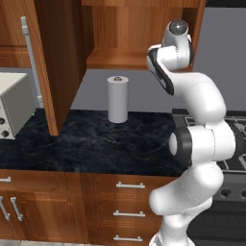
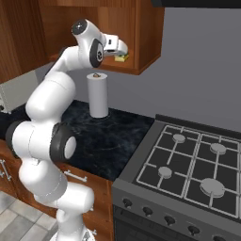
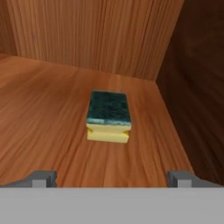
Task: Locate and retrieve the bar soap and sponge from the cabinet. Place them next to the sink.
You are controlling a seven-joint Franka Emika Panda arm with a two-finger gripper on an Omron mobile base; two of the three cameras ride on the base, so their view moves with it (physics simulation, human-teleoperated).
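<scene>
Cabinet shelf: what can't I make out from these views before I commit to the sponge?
- Bar soap: no sign of it on the cabinet shelf; the hand view covers just the stretch around the sponge.
- Sponge in the right base view: a small yellow sliver, mostly hidden by the end effector.
- Shelf interior in the left base view: right part blocked by the arm.
- Sink: outside every frame.

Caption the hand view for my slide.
Open gripper facing the sponge, green side up, on the cabinet shelf near its right wall.
</scene>
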